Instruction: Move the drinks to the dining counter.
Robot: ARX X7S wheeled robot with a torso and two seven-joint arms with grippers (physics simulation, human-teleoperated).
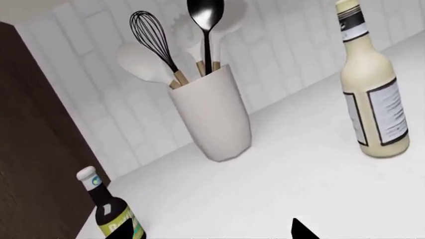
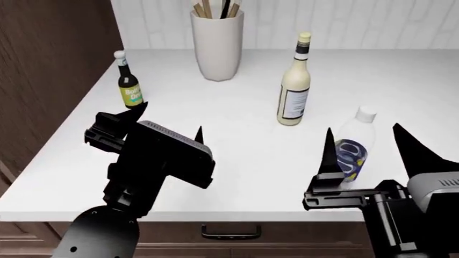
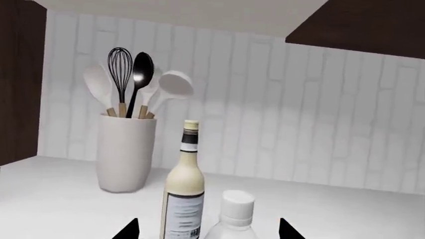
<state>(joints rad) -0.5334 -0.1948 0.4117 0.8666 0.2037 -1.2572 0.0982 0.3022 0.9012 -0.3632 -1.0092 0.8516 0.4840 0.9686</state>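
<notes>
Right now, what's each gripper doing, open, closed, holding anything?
Left gripper: open, holding nothing, near the small dark bottle.
Right gripper: open, fingers either side of the clear bottle, not closed on it.

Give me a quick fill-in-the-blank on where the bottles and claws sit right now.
1. The right claw is open, its fingers on either side of the ____ bottle.
2. The small dark bottle stands nearest the ____ claw.
3. The utensil holder holds a black ____ beside a black spoon.
4. The tall cream bottle stands ____ on the white counter.

Missing words: clear plastic; left; whisk; upright
</notes>
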